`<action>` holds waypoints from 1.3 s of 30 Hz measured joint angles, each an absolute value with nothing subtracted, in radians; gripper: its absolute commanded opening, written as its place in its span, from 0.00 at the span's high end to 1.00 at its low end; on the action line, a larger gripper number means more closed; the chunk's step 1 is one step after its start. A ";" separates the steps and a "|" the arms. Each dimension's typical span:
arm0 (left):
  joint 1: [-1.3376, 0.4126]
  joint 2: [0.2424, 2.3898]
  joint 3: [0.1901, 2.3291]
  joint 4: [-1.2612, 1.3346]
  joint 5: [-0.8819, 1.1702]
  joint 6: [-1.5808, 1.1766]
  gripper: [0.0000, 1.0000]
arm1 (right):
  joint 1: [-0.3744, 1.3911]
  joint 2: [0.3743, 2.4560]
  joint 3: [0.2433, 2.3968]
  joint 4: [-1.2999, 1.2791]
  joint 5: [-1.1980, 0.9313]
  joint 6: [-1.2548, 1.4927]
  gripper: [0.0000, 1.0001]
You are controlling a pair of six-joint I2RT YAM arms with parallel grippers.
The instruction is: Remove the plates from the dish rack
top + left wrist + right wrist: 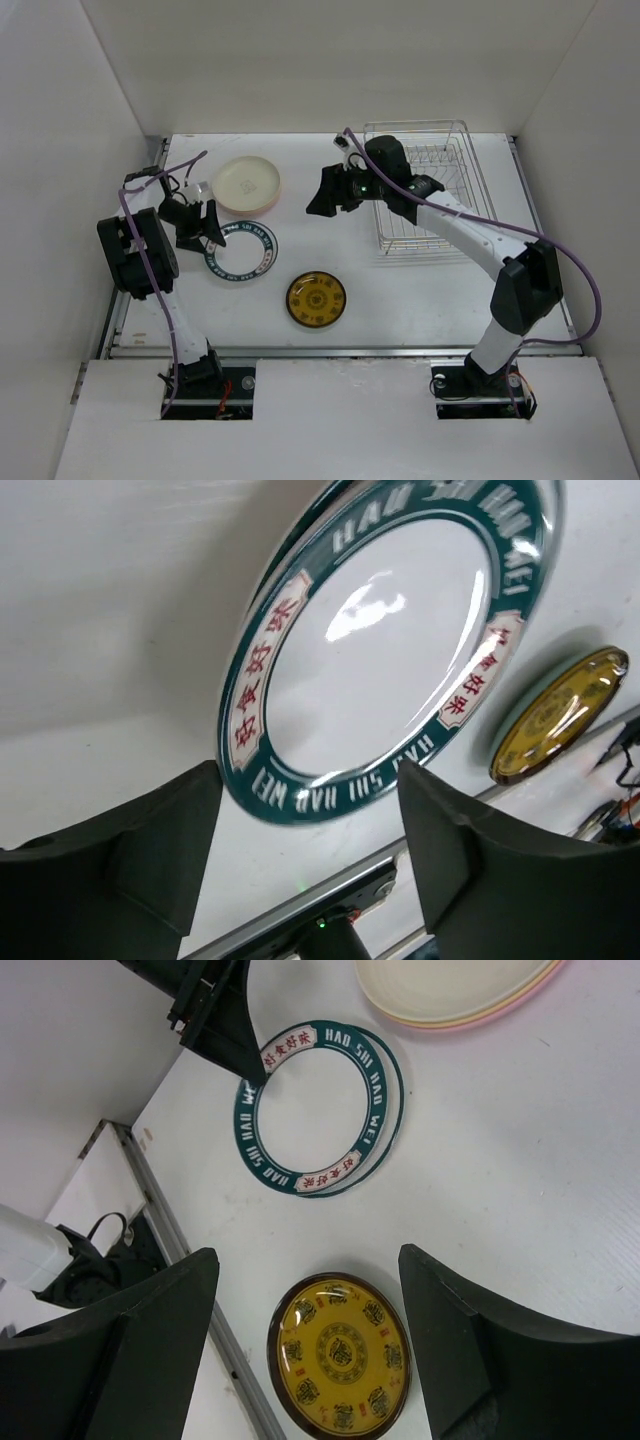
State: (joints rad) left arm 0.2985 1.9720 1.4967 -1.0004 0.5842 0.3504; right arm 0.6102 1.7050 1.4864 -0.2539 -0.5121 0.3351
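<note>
- Two hands, both spread wide and holding nothing: left hand (200, 238) and right hand (335, 196).
- Teal-rimmed plate (385, 630) lies on another teal-rimmed plate, just ahead of the left hand's fingers (120, 860).
- Mustard plate (338, 1354) lies flat short of the right hand, with the cream-and-pink stack (450, 995) farther ahead.
- Dish rack (425, 190) stands behind the right hand, under its arm.

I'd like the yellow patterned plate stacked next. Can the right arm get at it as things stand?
Probably yes. The yellow patterned plate lies flat and alone on the table, nothing on it, and the right hand hovers open nearby; the left hand is off by the teal-rimmed plate.
</note>
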 measured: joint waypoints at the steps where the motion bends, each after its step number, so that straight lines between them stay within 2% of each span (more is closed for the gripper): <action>1: 0.299 1.974 1.497 -0.996 0.572 0.349 0.31 | 0.610 1.702 1.484 -0.254 -0.512 0.335 0.22; 4: 0.299 1.975 1.496 -0.989 0.553 0.348 0.26 | 0.610 1.691 1.477 -0.256 -0.512 0.335 0.22; 13: 0.299 1.971 1.499 -1.006 0.522 0.347 0.25 | 0.610 1.658 1.476 -0.270 -0.501 0.335 0.22; 18: 0.299 1.893 1.499 -1.022 0.501 0.345 0.17 | 0.610 1.594 1.452 -0.315 -0.396 0.332 0.20; 21: 0.299 1.760 1.497 -1.013 0.440 0.326 0.10 | 0.610 1.483 1.394 -0.365 -0.236 0.339 0.10; 24: 0.297 1.586 1.481 -0.962 0.302 0.276 0.00 | 0.610 1.347 1.352 -0.428 -0.028 0.361 0.02; 31: 0.297 1.314 1.447 -0.871 -0.148 0.110 0.00 | 0.610 1.070 1.293 -0.559 0.374 0.398 0.00; 39: 0.297 1.168 1.404 -0.839 -0.512 -0.018 0.00 | 0.610 0.971 1.263 -0.711 0.496 0.442 0.00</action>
